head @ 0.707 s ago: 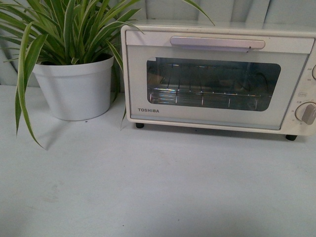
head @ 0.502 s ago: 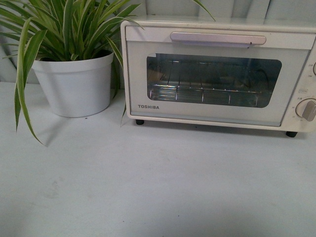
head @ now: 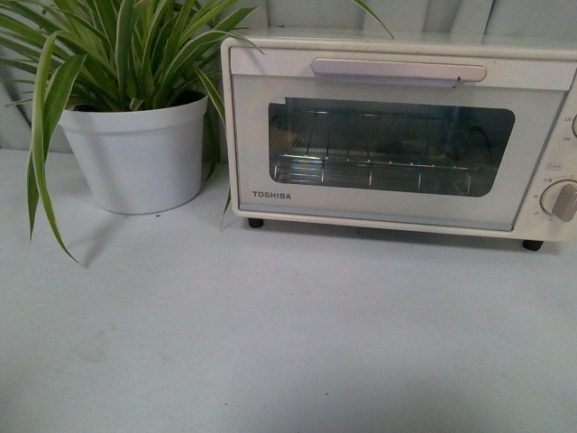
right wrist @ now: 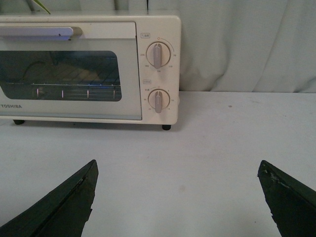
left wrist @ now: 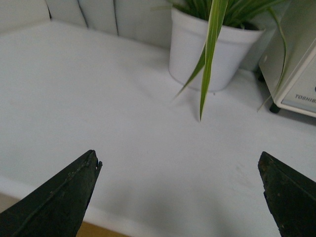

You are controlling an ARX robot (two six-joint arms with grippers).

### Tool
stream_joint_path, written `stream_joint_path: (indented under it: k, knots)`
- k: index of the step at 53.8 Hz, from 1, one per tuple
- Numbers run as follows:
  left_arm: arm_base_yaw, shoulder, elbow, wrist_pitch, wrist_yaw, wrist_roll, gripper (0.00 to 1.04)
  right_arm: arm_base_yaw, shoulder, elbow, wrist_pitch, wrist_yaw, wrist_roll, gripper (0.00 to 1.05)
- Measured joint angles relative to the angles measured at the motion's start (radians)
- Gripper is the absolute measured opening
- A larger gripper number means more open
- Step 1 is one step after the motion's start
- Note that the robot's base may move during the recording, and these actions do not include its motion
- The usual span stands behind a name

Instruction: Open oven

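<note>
The oven point(head: 388, 135) stood at the back of the white table point(head: 270, 343), just beside a potted plant point(head: 135, 153), with its door shut (the bar handle point(head: 398, 70) untouched). The left gripper point(left wrist: 178, 157) and right gripper point(right wrist: 177, 165) hung over the table, fingers spread wide and empty, apart from the oven.

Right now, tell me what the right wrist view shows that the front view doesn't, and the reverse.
Right wrist only: the upper knob and lower knob whole, the right end of the oven, and the right gripper, open and clear of the oven. Front only: the white pot with its plant, left of the oven. Both: the shut door, its handle and the rack inside.
</note>
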Motion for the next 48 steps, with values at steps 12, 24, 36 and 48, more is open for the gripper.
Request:
stream_joint_path:
  k: [12,24,36,48]
  knots:
    - [-0.153,0.423,0.103,0.185,0.085,-0.388,0.98,0.0,0.0,0.0,0.0,0.0,0.0,0.95]
    - [-0.288,0.983,0.279,0.484,0.124,-0.722,0.98,0.0,0.0,0.0,0.0,0.0,0.0,0.95]
    - [-0.402,1.326,0.469,0.554,0.111,-0.836,0.98,0.0,0.0,0.0,0.0,0.0,0.0,0.95]
    - [-0.436,1.464,0.578,0.557,0.109,-0.885,0.98,0.0,0.0,0.0,0.0,0.0,0.0,0.95]
